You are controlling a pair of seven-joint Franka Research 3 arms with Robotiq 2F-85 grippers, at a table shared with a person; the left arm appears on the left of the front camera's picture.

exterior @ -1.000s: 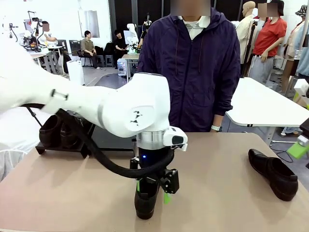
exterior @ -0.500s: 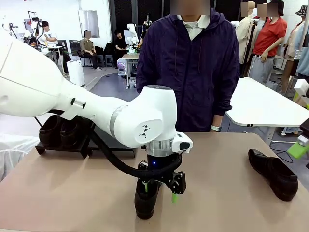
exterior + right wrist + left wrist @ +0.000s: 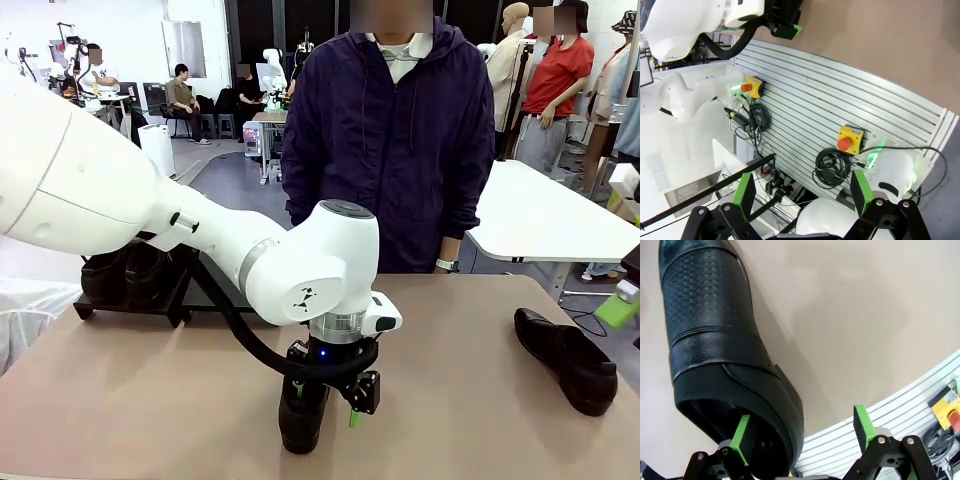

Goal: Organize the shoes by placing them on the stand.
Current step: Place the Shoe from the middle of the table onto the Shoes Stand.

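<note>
One black shoe [image 3: 298,424] stands near the table's front edge at the middle, heel toward me. My left gripper [image 3: 327,403] is down over its heel end, open. In the left wrist view one green pad [image 3: 742,432] sits inside the shoe's [image 3: 715,350] opening and the other pad [image 3: 862,424] is outside, well off its side; the left gripper [image 3: 802,432] is not clamped on it. Another shoe [image 3: 566,358] lies at the right. The stand [image 3: 176,301] at the far left holds two shoes [image 3: 124,272]. My right gripper [image 3: 802,192] is open and holds nothing.
A person in a dark purple jacket [image 3: 400,140] stands at the table's far edge, arms down. The right wrist view looks at a slatted metal panel [image 3: 840,100] with yellow emergency-stop boxes [image 3: 849,138] and cables. Bare tabletop [image 3: 460,400] lies between the two loose shoes.
My left arm has shifted a little to the right and lowered, bringing the open gripper further down around the middle shoe's heel. The shoes have not moved.
</note>
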